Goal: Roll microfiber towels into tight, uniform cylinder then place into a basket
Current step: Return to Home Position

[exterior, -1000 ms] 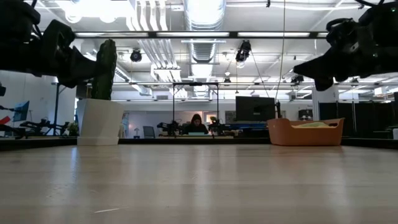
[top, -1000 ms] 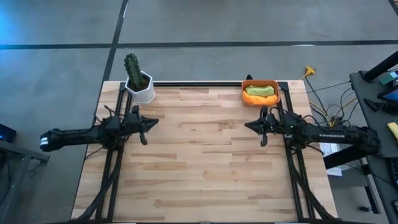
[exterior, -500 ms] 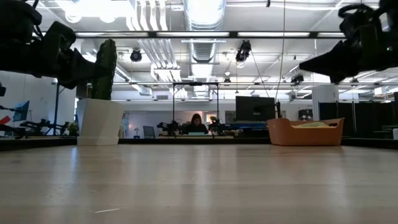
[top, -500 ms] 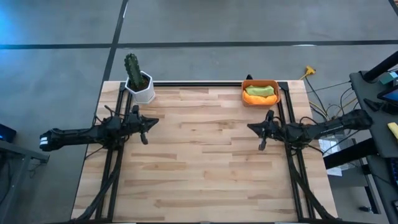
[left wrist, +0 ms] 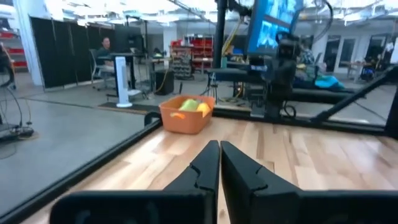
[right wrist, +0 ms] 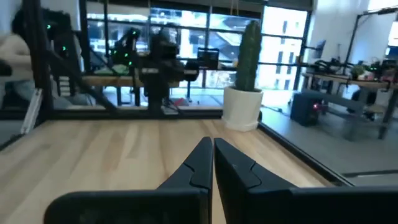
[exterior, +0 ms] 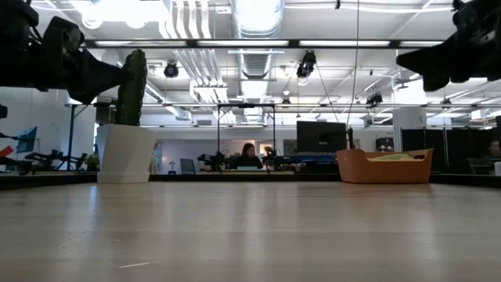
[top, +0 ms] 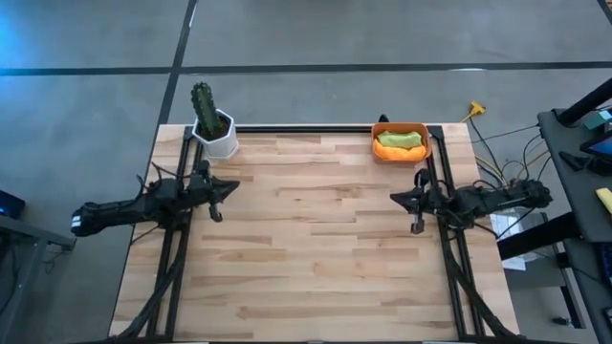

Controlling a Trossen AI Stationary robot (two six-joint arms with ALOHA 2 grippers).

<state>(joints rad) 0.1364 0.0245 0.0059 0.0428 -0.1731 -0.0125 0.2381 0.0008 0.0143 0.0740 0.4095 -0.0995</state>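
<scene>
Tabletop (top: 306, 250); left arm (top: 143, 203), right arm (top: 483, 199) level inward, jaws together.

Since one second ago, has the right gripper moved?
Yes. Judged against the basket in the high view, the right gripper has drawn back rightward, toward its arm's base.

Overhead: even, diffuse light on the desk (top: 316, 248); shadows there faint and soft; a blue glow (top: 11, 33) bleeds in at one far corner of the floor. Desk level: hard backlight from the ceiling lamps (exterior: 117, 9); my left arm (exterior: 63, 66) and right arm (exterior: 462, 55) read as black silhouettes; desk top carries a pale sheen. Wrist cameras: my left pincer (left wrist: 219, 146) and right pincer (right wrist: 211, 143) are dark and underlit against a bright room; glare on the glass panels (right wrist: 180, 31).
</scene>
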